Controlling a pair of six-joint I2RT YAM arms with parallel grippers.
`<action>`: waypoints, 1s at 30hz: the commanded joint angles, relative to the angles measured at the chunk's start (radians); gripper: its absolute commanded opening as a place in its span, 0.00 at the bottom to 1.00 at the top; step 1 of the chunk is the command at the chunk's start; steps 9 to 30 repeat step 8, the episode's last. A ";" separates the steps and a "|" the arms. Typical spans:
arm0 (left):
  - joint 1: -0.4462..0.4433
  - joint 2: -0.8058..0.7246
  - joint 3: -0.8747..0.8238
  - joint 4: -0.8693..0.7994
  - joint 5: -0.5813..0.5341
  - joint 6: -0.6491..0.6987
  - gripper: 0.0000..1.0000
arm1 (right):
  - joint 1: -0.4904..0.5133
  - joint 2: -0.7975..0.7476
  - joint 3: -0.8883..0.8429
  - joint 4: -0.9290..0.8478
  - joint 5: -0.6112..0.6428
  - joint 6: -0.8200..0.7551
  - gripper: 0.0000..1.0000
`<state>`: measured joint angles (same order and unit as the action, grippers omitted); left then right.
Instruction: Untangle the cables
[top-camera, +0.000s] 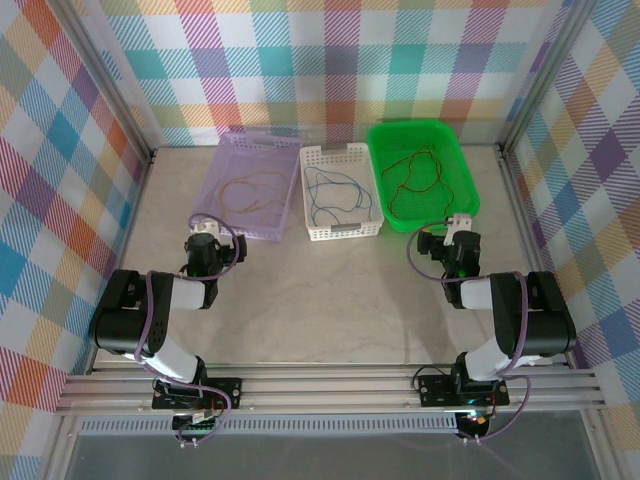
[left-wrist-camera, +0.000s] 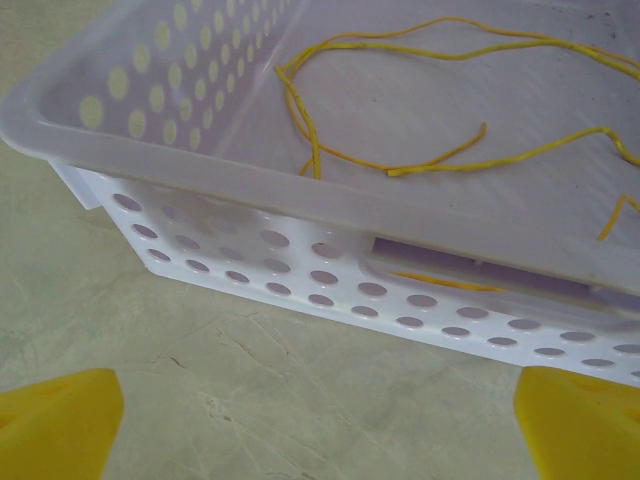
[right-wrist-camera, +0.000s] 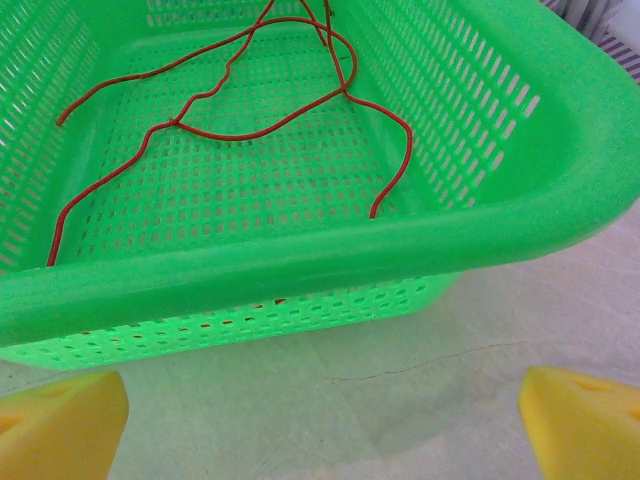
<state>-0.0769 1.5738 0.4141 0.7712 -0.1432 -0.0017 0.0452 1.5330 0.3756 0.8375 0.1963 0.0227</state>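
Both sets of jaws stand wide and empty, the left gripper (top-camera: 203, 228) just near of the purple basket (top-camera: 232, 140) holding the yellow cable (left-wrist-camera: 303, 120), the right gripper (top-camera: 460, 224) near the green basket (top-camera: 395, 130) holding the red cable (right-wrist-camera: 250, 133), with the blue cable (top-camera: 352, 188) in the white basket (top-camera: 340, 233) between.

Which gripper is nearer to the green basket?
Right. The right gripper sits at the near edge of the green basket; the left gripper is over at the purple basket.

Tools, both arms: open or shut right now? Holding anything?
Left tool: open, empty, by the purple basket.
Right tool: open, empty, by the green basket.
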 joint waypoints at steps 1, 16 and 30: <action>-0.002 -0.009 0.002 0.042 -0.009 0.018 1.00 | -0.002 -0.001 0.009 0.040 -0.017 0.020 1.00; 0.000 -0.012 0.000 0.045 -0.008 0.018 1.00 | -0.003 -0.001 0.011 0.040 -0.016 0.019 1.00; 0.000 -0.012 0.000 0.045 -0.008 0.018 1.00 | -0.003 -0.001 0.011 0.040 -0.016 0.019 1.00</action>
